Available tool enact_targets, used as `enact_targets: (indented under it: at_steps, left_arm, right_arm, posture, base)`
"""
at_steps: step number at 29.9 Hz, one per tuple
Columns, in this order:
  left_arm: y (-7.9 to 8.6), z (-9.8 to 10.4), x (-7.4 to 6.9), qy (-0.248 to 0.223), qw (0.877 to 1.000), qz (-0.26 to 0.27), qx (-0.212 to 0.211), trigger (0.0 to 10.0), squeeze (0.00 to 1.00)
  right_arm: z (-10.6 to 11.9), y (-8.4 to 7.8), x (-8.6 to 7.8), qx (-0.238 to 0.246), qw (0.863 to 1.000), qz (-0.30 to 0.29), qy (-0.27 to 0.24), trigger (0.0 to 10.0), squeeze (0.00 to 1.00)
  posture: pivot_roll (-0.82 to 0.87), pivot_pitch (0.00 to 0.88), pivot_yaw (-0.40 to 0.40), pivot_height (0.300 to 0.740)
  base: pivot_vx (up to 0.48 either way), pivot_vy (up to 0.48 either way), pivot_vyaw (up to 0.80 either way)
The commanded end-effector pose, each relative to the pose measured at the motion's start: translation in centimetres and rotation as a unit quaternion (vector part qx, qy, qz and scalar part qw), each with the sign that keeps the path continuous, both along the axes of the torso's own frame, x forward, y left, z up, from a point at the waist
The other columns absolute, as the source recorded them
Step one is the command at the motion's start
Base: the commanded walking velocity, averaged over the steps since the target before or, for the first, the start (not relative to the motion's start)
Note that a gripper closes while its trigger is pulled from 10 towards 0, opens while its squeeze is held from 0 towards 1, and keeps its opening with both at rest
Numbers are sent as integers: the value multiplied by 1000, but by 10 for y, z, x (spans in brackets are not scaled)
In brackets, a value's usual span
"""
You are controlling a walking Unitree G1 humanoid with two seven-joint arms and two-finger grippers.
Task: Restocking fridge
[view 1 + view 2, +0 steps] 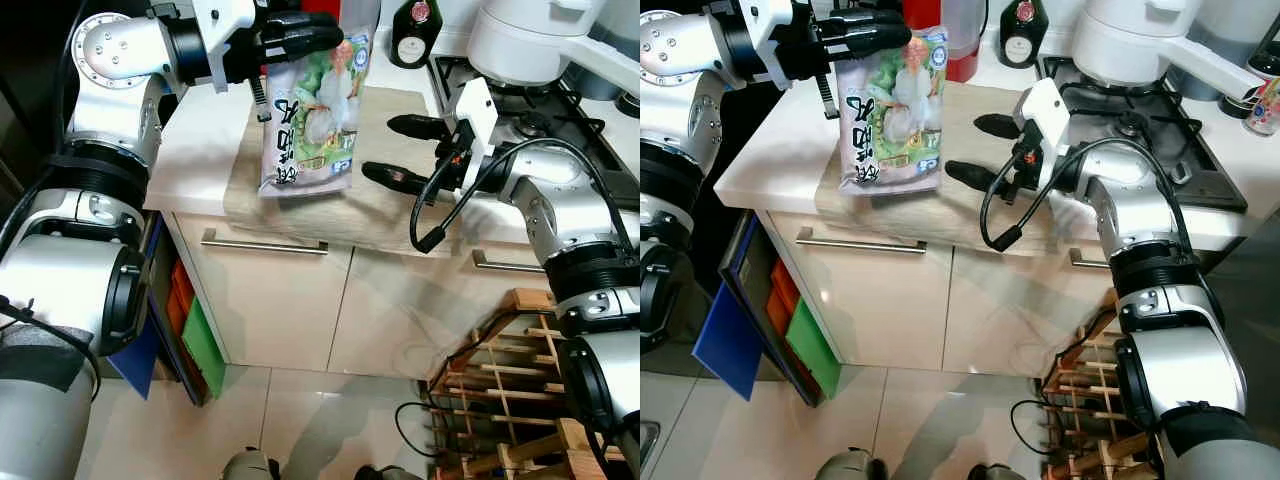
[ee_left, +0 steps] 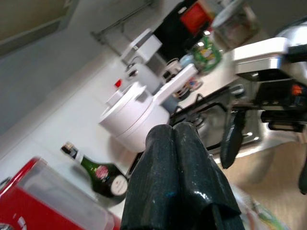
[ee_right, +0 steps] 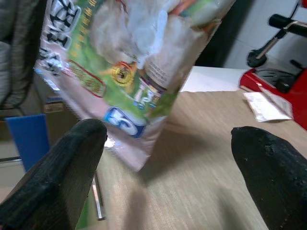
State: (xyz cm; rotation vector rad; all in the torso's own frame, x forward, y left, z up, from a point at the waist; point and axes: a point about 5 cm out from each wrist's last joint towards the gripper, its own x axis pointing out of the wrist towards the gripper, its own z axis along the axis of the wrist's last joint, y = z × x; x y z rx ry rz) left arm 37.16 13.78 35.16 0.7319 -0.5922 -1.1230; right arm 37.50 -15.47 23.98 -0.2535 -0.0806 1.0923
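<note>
Left end effector (image 1: pixel 300 35) clamped on top edge of food bag (image 1: pixel 310 110); bag hung upright below it, over desk (image 1: pixel 200 140). Right end effector (image 1: pixel 400 150) stood apart, just beside bag.

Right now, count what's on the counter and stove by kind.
Food bags: 1, food bag, held up by the left claw
Bottles: 1, dark bottle
White pots: 1, pot
Red containers: 1, red container
Total: 4, not counting the jars and other things by the stove
</note>
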Motion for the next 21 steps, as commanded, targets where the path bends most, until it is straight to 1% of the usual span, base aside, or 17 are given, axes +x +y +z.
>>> enact_targets:
  at_steps: [1,7,11,16,21]
  left_arm:
    - [-10,23,-9,-53,998,-37,7,0,0]
    - [-14,26,-11,-58,997,-55,7,0,0]
    - [-19,26,-12,-58,996,-72,-5,0,0]
    - [-23,27,-13,-58,995,-84,-10,0,0]
    - [-25,28,-14,-58,994,-94,-14,0,0]
  right_arm:
    - [18,1,2,28,999,13,-16,10000,0]
    - [24,0,5,49,999,13,-13,10000,0]
    - [27,5,8,82,996,17,5,10000,0]
    - [21,10,9,85,996,23,23,10000,0]
    - [22,17,10,94,994,38,29,10000,0]
  posture:
    - [44,13,20,740]
    - [41,13,20,740]
    - [38,11,18,740]
    - [36,10,18,740]
    - [36,10,19,740]
  base:
    - [0,0,0]
    - [0,0,0]
    - [0,0,0]
    - [0,0,0]
    - [0,0,0]
